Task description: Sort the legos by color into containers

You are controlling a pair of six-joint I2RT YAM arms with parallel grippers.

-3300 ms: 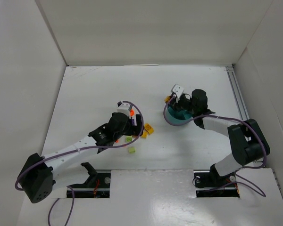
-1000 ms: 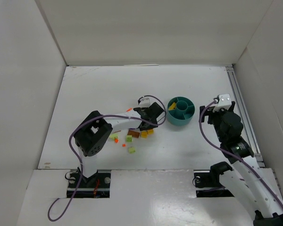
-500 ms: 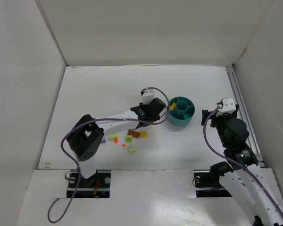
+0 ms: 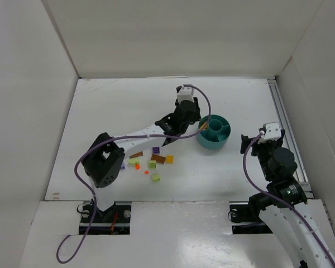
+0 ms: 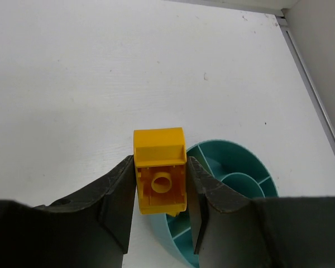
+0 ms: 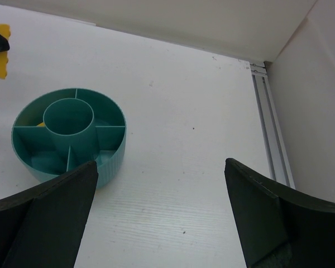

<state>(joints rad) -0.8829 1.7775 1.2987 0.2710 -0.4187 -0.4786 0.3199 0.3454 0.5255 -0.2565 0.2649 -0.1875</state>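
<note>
From above, the left tool [image 4: 188, 115] hangs just beside the teal tub [image 4: 213, 145] while loose bricks [image 4: 152, 163] lie scattered on the tabletop [image 4: 111, 111]; the left wrist view shows it pinching a yellow brick [image 5: 159, 167] at the tub's edge; the right wrist view shows the right tool [image 6: 161, 190] spread wide, apart from the tub.

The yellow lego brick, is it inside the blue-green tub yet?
Out. The small yellow plastic brick sits pinched in the left gripper, by the round teal tub's rim.
</note>
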